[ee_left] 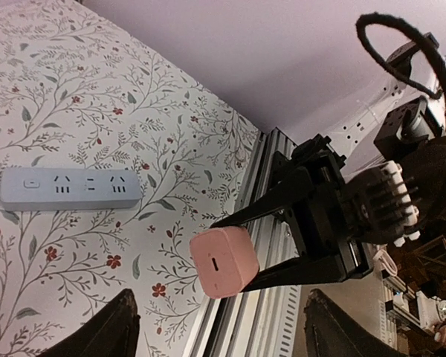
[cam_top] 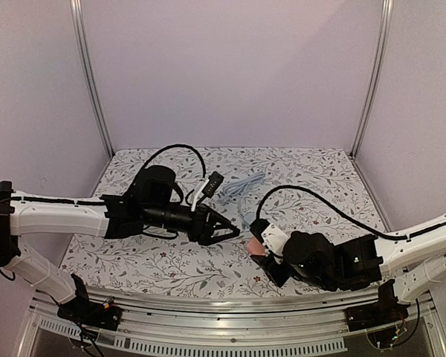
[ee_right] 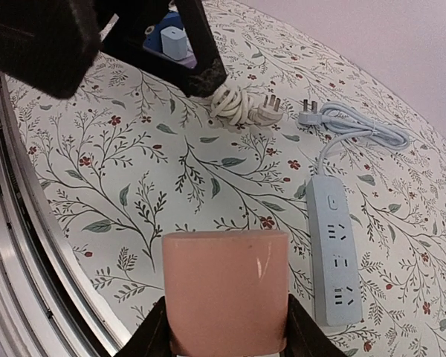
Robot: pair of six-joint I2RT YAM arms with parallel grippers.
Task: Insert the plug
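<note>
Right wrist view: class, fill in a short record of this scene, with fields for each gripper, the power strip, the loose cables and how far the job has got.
right gripper: shut on the pink charger
left gripper: open, holding nothing
power strip: flat on the floral table cover, sockets up, all empty
strip cable: pale blue, looped, plug lying loose
white cable: coiled bundle with a plug, next to the left gripper
progress: charger apart from the strip, not yet plugged in
</note>
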